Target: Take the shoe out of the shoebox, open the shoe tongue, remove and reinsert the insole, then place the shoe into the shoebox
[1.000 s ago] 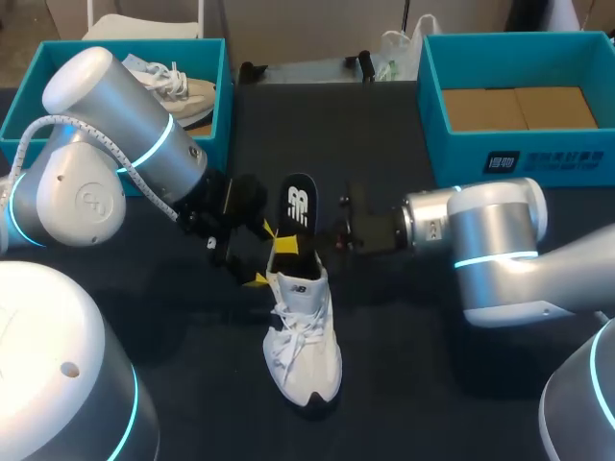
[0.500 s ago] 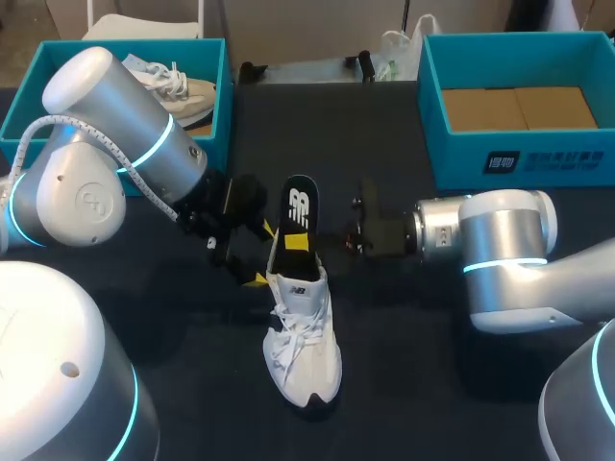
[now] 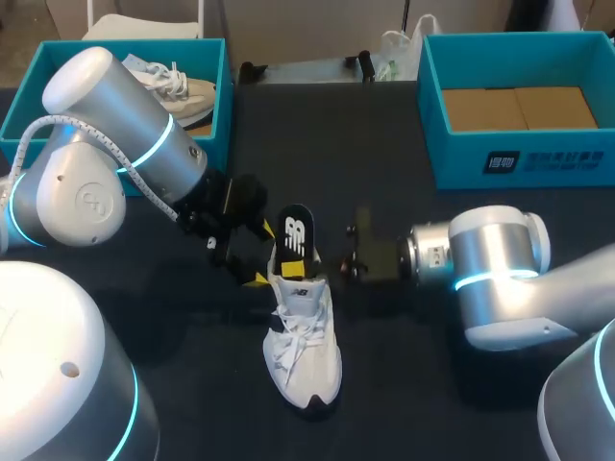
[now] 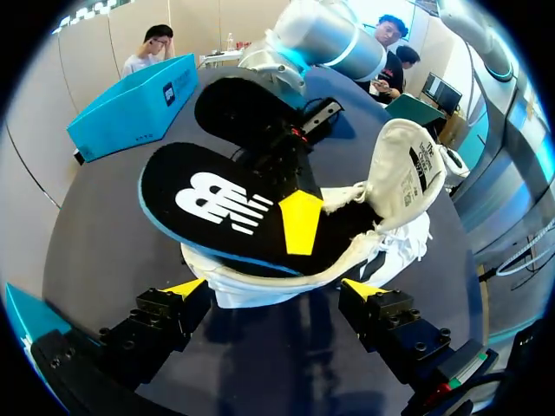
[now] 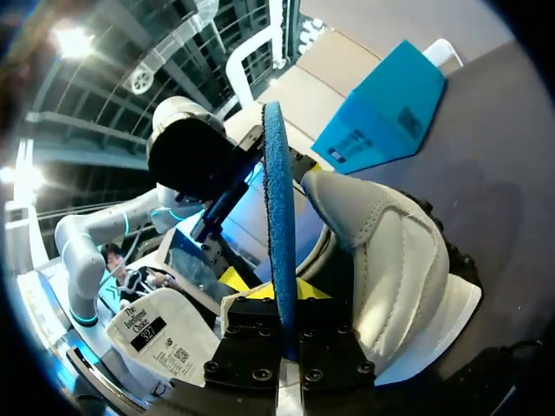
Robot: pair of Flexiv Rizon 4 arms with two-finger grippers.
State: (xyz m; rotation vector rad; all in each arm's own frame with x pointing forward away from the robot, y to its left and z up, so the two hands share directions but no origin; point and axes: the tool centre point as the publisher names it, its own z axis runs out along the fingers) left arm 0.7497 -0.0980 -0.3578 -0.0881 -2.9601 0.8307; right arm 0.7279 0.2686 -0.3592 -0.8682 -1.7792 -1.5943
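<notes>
Dark desk [image 3: 394, 403] seen from above, with a teal box at each far corner. Right hand [image 5: 279, 293] pinches a black insole [image 3: 296, 230] between its two fingers. Its arm comes in from the right, forearm low and level, wrist aimed at the heel of a white shoe [image 3: 304, 336]. The insole stands tilted out of the heel opening, its lower end inside the shoe. Left hand [image 4: 276, 290] is spread wide, both yellow tips on the left side of the heel; its arm slants down from the left. The shoe sits upright mid-desk, toe toward the robot, outside both boxes.

Only the left wrist view shows the tongue [image 4: 403, 173] pulled forward and a yellow fingertip [image 4: 301, 221] of the right hand on the insole's logo face. Only the right wrist view shows the insole edge-on, blue underneath.

Left box [image 3: 226, 96] holds another pale shoe [image 3: 183, 91]; right box [image 3: 524, 154] shows a cardboard floor.
</notes>
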